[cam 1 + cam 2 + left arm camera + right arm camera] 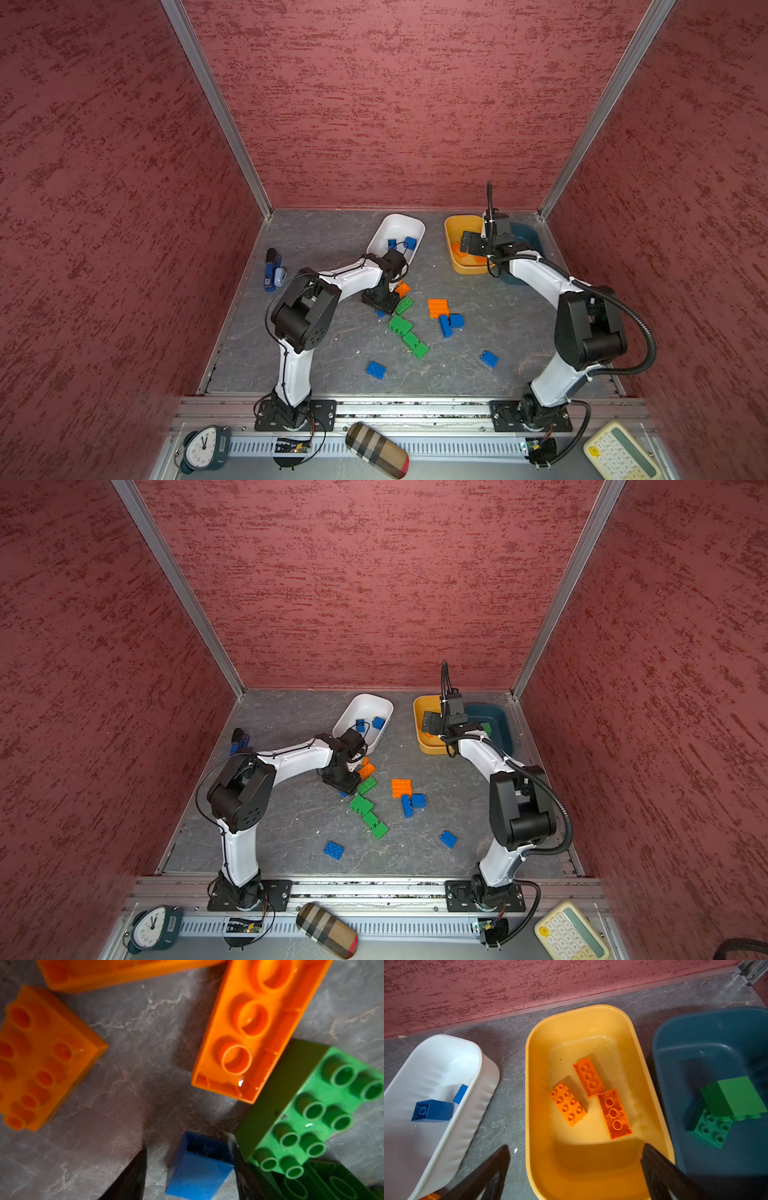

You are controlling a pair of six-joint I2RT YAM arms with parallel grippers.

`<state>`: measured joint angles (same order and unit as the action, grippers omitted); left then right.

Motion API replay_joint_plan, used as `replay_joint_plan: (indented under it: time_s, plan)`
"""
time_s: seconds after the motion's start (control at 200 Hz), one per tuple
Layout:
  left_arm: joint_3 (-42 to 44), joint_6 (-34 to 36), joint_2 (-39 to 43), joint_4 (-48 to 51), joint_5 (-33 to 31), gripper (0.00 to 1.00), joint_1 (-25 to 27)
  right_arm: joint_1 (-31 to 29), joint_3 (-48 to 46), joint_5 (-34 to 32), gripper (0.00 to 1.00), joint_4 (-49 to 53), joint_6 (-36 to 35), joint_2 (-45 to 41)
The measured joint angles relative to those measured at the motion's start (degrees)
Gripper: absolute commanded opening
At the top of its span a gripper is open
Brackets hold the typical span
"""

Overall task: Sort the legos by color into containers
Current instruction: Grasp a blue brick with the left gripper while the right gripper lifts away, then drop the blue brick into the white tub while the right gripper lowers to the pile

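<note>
- The legos are showing as glossy moulded blocks, square or oblong, studded on top and hollow with round tubes beneath.
- Three orange bricks [569, 1103] are lying in the yellow tub [571, 1169], two of them underside up.
- Two green bricks [735, 1097] are sitting in the teal tub [695, 1043], one leaning on the other. Two blue bricks [432, 1110] are resting in the white tub [477, 1105].
- The unsorted pile [405, 332] is lying mid-table in all three colours, with two blue strays [375, 369] nearer the front rail [415, 405].
- The left gripper [189, 1146] is pointing down into the pile, jaws released and straddling a small blue brick [199, 1174] standing on the table [311, 249]. A gap is showing at one finger; the other is sitting between that brick and a green oblong [311, 1109].
- The right gripper [576, 1147] is hovering over the yellow tub's near end, jaws spread wide, carrying nothing.
- The tubs are lining the back wall: white angled and apart, yellow and teal just beside each other.
- Open table is lying left of the pile and along the front rail.
- The table is presenting a grey, veined, stone-like face. The walls [374, 104] are rough, red and mottled.
</note>
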<state>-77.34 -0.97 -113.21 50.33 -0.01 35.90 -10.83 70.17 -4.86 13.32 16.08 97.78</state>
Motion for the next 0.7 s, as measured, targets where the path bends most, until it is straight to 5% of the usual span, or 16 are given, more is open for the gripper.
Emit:
replay_joint_plan:
  time_s: [0.386,0.701]
  plan:
    - [-0.2,2.5,0.1,0.5,0.9,0.21,0.0,0.0,0.0,-0.8,0.99,0.2,-0.3,-0.7]
    - [-2.8,-1.9,7.4,-1.2,4.1,0.21,-2.1,0.0,-7.1,0.0,0.99,-2.1,-0.5,-11.2]
